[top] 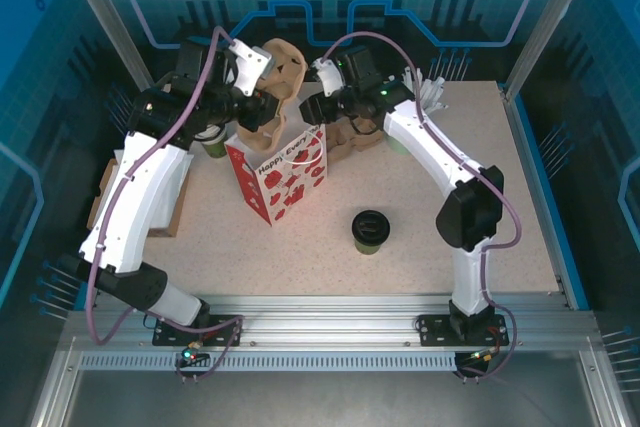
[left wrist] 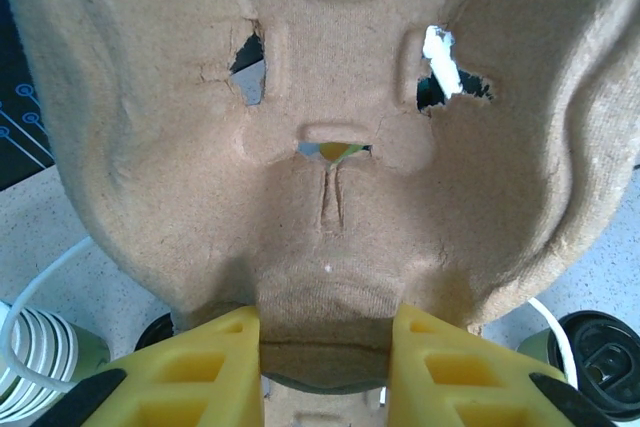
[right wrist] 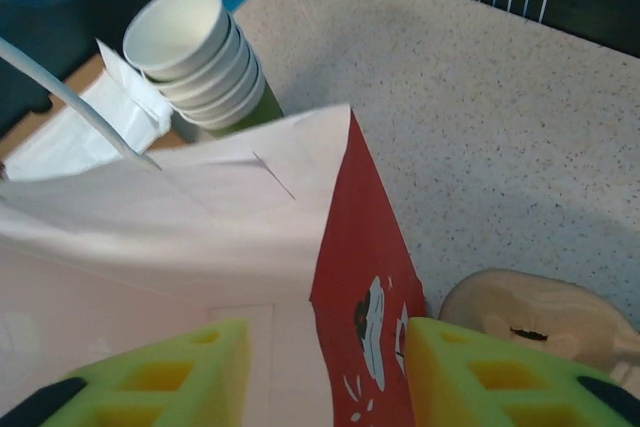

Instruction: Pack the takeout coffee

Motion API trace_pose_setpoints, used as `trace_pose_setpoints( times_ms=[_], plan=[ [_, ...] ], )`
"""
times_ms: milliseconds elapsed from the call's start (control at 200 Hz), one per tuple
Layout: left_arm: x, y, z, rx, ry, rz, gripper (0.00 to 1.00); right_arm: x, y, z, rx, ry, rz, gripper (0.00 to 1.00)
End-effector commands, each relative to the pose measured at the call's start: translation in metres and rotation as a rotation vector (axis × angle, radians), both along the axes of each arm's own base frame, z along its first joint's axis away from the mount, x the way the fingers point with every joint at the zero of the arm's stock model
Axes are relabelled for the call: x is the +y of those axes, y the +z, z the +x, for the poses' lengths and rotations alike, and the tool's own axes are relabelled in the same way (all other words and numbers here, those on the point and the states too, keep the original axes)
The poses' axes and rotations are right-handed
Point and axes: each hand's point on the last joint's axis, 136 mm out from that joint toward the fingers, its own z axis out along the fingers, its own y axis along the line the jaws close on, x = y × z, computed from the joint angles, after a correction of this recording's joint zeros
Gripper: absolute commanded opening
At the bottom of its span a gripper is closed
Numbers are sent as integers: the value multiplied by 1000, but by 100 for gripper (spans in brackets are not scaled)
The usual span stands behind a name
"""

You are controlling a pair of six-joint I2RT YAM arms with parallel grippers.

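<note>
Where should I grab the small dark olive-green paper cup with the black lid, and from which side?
Grip the dark olive-green paper cup across its wall, just under the round black plastic lid. It stands upright and alone, so a level side approach should suit. I'd come from its right, since the red-and-white paper bag stands to its left.

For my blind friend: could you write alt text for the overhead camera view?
The left tool holds a brown pulp tray above a red-and-white bag, the right tool at the bag's rim. A black-lidded coffee cup stands apart.
</note>
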Motion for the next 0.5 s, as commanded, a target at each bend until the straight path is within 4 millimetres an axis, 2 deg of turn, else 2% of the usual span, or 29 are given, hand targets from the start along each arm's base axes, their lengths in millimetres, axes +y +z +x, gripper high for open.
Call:
trace_pose_setpoints(
  times_ms=[0,490],
  plan=[
    [4,12,8,-55,-4,1,30,5,3,-4,14,23,4,38],
    [-10,-23,24,16,-79,19,29,-1,-1,5,29,-8,-3,19]
  ],
)
